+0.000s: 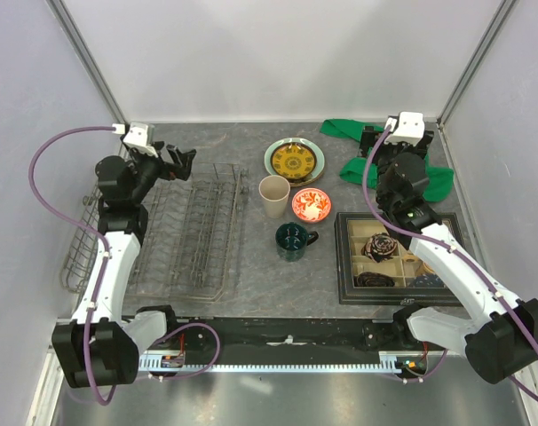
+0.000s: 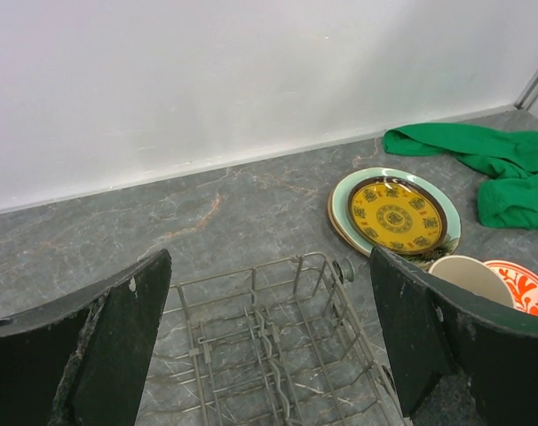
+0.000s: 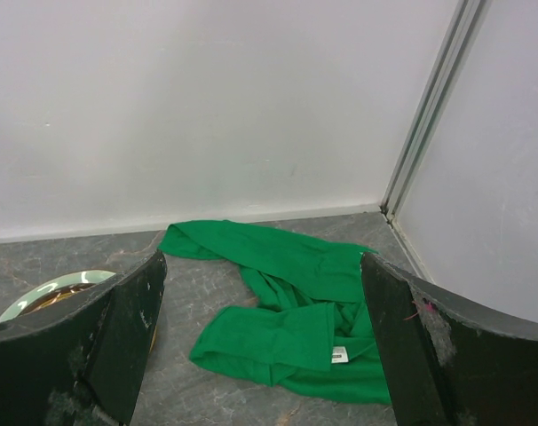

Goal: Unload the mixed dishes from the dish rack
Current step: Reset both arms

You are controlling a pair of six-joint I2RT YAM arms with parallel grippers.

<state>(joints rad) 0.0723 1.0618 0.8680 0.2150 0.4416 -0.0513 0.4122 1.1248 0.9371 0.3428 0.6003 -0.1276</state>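
Since the dish rack (image 1: 193,231) under the left gripper (image 2: 267,342) shows only bare wires between its wide-apart, empty jaws, unloading looks finished. Right of those jaws, on the table, sit the mug (image 1: 293,240), then the cup (image 1: 273,195) and bowl (image 1: 311,205) side by side, and furthest ahead the yellow plate (image 1: 294,161) resting on the green plate (image 2: 340,191). The right gripper (image 3: 262,355) hangs with jaws apart too, holding nothing, a green cloth (image 3: 287,302) ahead between them. Next, I judge, comes only checking the rack's arm-hidden part, then pulling back
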